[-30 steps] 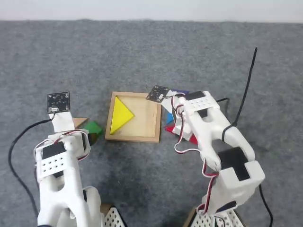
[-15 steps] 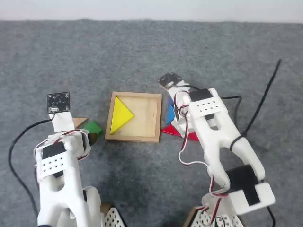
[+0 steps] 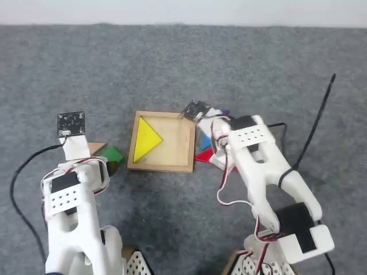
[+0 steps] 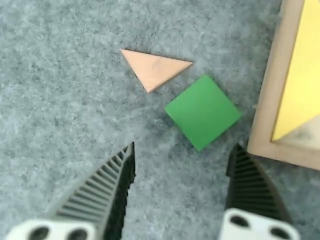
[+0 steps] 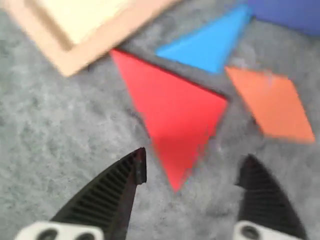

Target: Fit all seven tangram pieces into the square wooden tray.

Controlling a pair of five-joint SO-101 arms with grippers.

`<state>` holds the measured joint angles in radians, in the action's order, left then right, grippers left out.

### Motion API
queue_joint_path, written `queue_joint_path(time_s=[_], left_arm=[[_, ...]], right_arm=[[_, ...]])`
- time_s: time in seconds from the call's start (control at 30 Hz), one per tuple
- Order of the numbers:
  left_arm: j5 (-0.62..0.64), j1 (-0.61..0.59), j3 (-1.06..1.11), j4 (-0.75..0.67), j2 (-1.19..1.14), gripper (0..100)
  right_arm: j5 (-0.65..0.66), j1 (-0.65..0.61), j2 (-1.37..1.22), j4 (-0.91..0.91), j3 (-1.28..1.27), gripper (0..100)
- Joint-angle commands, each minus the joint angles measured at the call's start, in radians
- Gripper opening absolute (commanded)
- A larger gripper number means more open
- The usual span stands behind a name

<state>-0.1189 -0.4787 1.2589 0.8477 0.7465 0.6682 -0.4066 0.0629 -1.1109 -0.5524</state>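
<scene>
Your right gripper [image 5: 194,165] hangs spread wide over the red triangle [image 5: 175,120], and one corner of that piece lies between the open fingers. The blue triangle [image 5: 210,42] and orange parallelogram [image 5: 272,102] sit just beyond it, beside the wooden tray [image 3: 160,167] (the yellow triangle [image 3: 145,139] lies inside). Your left gripper [image 4: 183,150] is also spread, with the green square [image 4: 202,111] just ahead of its fingertips, near the tray's edge, and the tan triangle [image 4: 155,67] beyond.
</scene>
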Motion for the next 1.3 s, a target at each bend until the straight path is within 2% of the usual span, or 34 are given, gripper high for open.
queue_joint_path(time_s=[0.0, 0.13, 0.37, 0.73, 0.87, 0.97, 1.27], left_arm=[[-0.012, -0.008, -0.007, -0.023, 0.026, 29], [-0.012, -0.008, -0.007, -0.023, 0.026, 29], [-0.012, -0.008, -0.007, -0.023, 0.026, 29], [-0.012, -0.008, -0.007, -0.023, 0.026, 29], [-0.012, -0.008, -0.007, -0.023, 0.026, 29], [-0.012, -0.008, -0.007, -0.023, 0.026, 29], [-0.012, -0.008, -0.007, -0.023, 0.026, 29]], right_arm=[[0.072, -0.051, 0.021, 0.025, 0.018, 32.9], [0.118, -0.073, -0.101, 0.047, 0.064, 32.9], [0.118, -0.068, -0.274, 0.035, 0.167, 32.9], [0.120, -0.068, -0.286, 0.031, 0.238, 32.9], [0.121, -0.071, -0.286, -0.027, 0.288, 34.4], [0.164, -0.074, -0.286, -0.042, 0.293, 38.1], [0.176, -0.074, -0.320, -0.044, 0.295, 38.0]])
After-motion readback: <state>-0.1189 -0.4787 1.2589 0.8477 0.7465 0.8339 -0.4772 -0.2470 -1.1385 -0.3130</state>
